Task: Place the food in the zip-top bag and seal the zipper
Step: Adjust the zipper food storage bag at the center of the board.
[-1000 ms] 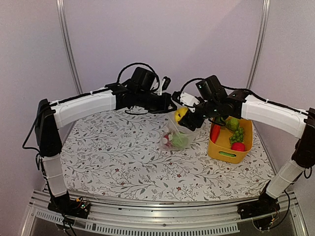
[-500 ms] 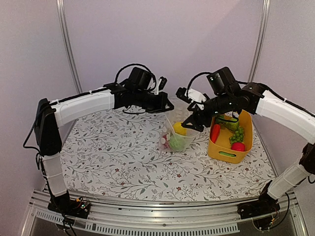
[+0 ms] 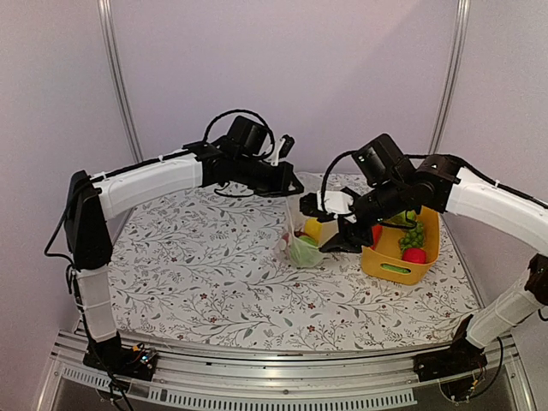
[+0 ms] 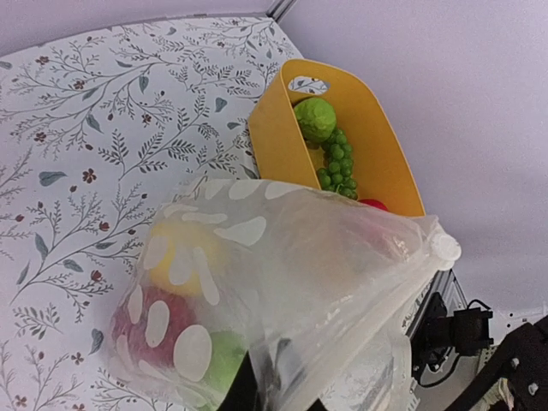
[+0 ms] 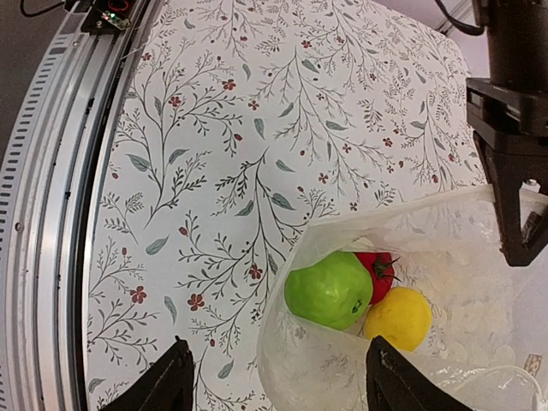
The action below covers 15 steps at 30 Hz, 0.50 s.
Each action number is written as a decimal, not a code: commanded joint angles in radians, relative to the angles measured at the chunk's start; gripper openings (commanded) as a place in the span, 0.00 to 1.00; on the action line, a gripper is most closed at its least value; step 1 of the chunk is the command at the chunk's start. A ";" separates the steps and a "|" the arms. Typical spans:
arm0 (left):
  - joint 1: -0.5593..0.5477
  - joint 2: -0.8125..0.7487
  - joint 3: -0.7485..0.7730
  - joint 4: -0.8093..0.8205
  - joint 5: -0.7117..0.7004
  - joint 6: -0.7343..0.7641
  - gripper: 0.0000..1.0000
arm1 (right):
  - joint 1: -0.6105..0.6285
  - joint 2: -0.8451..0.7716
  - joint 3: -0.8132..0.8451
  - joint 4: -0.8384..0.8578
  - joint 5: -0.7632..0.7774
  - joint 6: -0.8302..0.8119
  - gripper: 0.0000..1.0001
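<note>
We see a clear bag [image 5: 479, 282] printed with white dots at the lower right of the right wrist view. Through it show a green apple [image 5: 330, 289], a yellow lemon [image 5: 396, 318] and a red fruit [image 5: 377, 264]. The bin [image 4: 274, 141] is yellow and its grapes [image 4: 336, 163] are green. The cloth [image 5: 257, 128] is white with grey-green sprigs and small red flowers.

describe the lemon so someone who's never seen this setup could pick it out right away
On the floral-print table, next to the yellow bin, a clear dotted bag is held up by its top edge. Three toy fruits sit at its bottom: the lemon is the only yellow one, next to a green apple and a red fruit.
</note>
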 commanded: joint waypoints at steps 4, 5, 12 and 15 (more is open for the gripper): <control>0.020 0.008 0.027 -0.045 0.013 0.040 0.07 | 0.094 0.090 -0.040 0.030 0.161 -0.056 0.59; 0.021 0.008 0.026 -0.048 0.012 0.043 0.07 | 0.094 0.107 -0.033 0.036 0.177 -0.048 0.56; 0.026 -0.004 0.034 -0.085 0.003 0.069 0.24 | 0.095 0.146 -0.005 0.070 0.238 -0.010 0.19; 0.020 -0.027 0.034 -0.122 -0.042 0.086 0.41 | 0.095 0.148 0.034 0.066 0.211 0.004 0.00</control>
